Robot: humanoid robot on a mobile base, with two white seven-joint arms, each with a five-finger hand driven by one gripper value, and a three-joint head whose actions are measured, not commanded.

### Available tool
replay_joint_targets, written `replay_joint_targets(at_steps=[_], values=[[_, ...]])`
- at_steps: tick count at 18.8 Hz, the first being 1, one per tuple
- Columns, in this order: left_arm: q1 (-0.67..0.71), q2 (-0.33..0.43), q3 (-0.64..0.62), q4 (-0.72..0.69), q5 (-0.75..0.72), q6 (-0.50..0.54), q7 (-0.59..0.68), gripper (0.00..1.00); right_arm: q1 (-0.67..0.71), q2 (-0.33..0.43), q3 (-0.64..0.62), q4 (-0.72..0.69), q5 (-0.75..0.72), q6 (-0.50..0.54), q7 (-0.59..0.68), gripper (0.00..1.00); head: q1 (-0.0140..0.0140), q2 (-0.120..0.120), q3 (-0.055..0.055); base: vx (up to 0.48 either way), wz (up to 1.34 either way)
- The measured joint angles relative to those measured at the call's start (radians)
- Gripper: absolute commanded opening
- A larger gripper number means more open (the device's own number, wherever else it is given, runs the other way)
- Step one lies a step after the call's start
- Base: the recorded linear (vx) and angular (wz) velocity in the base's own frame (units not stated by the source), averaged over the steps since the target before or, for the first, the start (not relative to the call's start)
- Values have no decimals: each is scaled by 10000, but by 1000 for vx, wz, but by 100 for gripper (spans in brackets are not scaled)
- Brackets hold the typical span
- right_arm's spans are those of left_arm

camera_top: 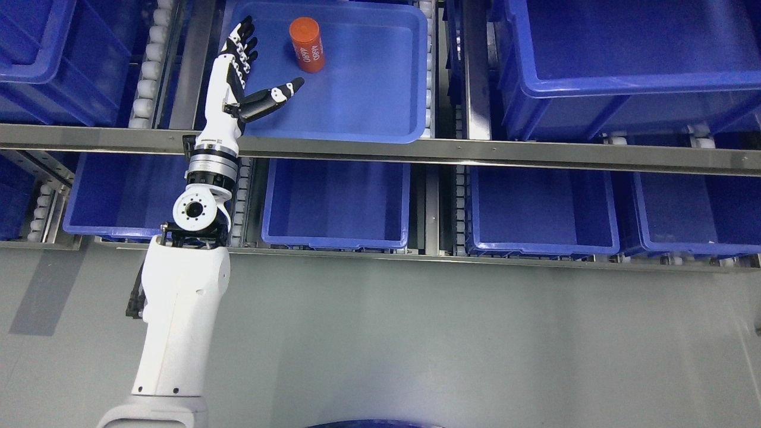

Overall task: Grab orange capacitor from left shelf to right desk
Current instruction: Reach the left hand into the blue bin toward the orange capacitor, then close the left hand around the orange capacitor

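Observation:
An orange cylindrical capacitor (307, 44) with white print stands in a shallow blue tray (380, 113) on the upper shelf level. My left hand (261, 65) reaches up from the lower left over the tray's left rim. Its fingers (244, 38) are spread and point up, and the thumb (279, 95) sticks out to the right below the capacitor. The hand is open, empty, and a little left of and below the capacitor, not touching it. The right arm does not show.
A steel shelf rail (475, 151) crosses the view below the tray. Several blue bins (336, 205) sit on the lower level, and a deep blue bin (624, 59) stands at upper right. Roller tracks (148, 65) run beside the tray. Grey floor (416, 333) lies below.

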Motion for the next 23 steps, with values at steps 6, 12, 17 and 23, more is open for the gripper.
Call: replay_joint_targets(at_steps=[6,12,17,23], values=[[-365,0,-510,520,-39,132,-469,94,1,0,0,0,6,0,0,100,0,0,0,63,93],[-700,0,-1107,807,-52,155,-763,87,0,0,0,0,-517,0,4,100,0,0,0,83,97],[-826,0,-1688,936,99,169,-1106,87,4,0,0,0,-185,0,4,100,0,0,0,113,50],[-894,0,-2200,1191,258,211,-1193,84,0,0,0,0,-56,0,4,100,0,0,0,92,-29]])
